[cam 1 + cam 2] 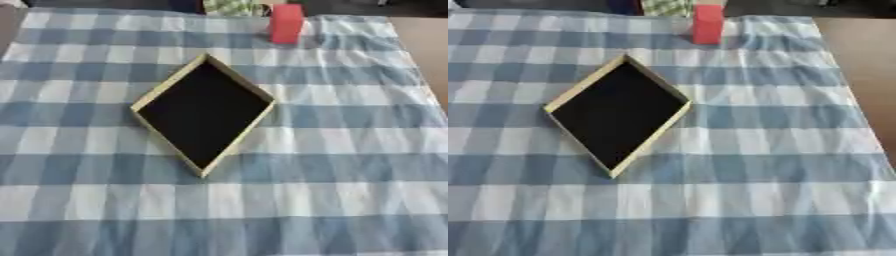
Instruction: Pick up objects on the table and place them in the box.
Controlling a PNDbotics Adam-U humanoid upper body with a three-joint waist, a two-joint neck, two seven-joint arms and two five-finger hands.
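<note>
A shallow box (163,87) with pale tan walls and a black inside lies turned like a diamond in the middle of the table. Nothing shows inside it. A red upright block (286,23) stands near the far edge of the table, behind the box and to its right, apart from it. Neither of my hands shows in either view.
A blue and white checked cloth (350,150) covers the table. Bare brown tabletop (864,55) shows beyond the cloth's right edge. A green and white patterned thing (232,7) sits at the far edge, left of the red block.
</note>
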